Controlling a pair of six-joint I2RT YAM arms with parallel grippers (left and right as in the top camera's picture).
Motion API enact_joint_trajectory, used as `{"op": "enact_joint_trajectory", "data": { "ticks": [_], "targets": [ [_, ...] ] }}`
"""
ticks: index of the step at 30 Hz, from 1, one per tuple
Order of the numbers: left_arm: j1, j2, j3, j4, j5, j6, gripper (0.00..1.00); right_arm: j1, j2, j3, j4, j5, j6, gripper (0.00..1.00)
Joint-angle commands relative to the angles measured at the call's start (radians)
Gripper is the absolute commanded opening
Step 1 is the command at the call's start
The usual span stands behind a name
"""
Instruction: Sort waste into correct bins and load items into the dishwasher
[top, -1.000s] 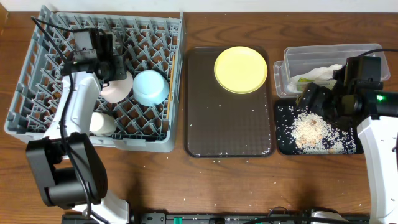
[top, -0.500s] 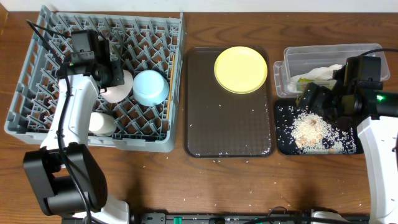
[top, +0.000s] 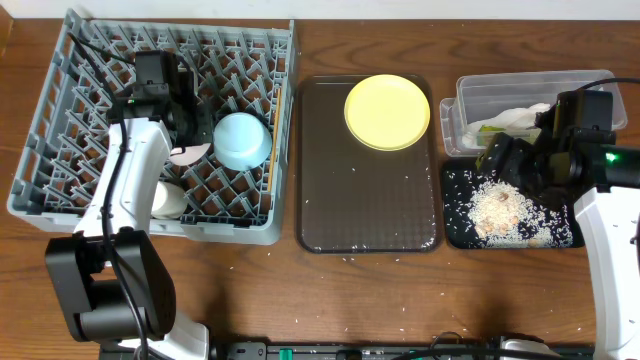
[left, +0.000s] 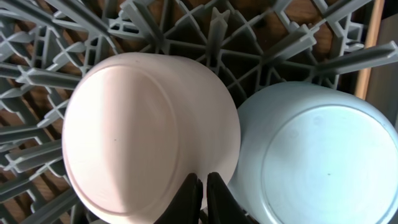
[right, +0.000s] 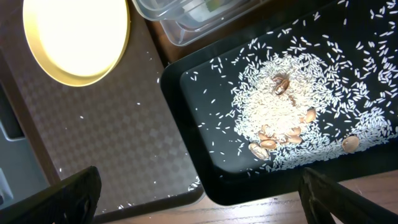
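We find the left fingers pinched narrow beside the white bowl, which leans just ahead of them in the dish rack, against the light blue bowl; we advise seating it between pegs

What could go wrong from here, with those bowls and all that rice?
The shut left gripper sits at the rim of the white bowl, which seems to lean on the light blue bowl; a nudge might tip either in the dish rack. The open right gripper hangs over rice scraps in the black tray, and a careless dip could scatter more onto the brown tray.
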Motion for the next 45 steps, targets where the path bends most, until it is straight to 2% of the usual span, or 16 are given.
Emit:
{"op": "enact_joint_trajectory", "data": {
  "ticks": [1,7,17,28,36,41,45],
  "targets": [
    [0.001,-0.045,0.006,0.003,-0.013,-0.038,0.08,-0.005,-0.012,0.011,-0.001,-0.001,-0.01,0.99],
    [0.002,-0.099,0.005,0.011,-0.107,-0.04,0.07,-0.005,-0.012,0.012,-0.001,-0.001,-0.01,0.99],
    [0.003,0.064,-0.007,0.022,-0.143,-0.04,0.07,-0.005,-0.012,0.012,-0.001,-0.001,-0.01,0.99],
    [-0.003,0.015,-0.006,0.014,-0.101,-0.045,0.07,-0.005,-0.012,0.012,-0.001,-0.001,-0.01,0.99],
    [-0.037,-0.125,-0.006,-0.008,0.136,-0.046,0.07,-0.005,-0.012,0.012,-0.001,-0.001,-0.01,0.99],
    [-0.131,-0.106,-0.013,-0.026,0.119,-0.048,0.07,-0.005,-0.012,0.012,-0.001,-0.001,-0.01,0.99],
    [-0.189,-0.036,-0.015,-0.014,0.039,-0.048,0.07,-0.005,-0.012,0.012,-0.001,-0.001,-0.01,0.99]
  ]
}}
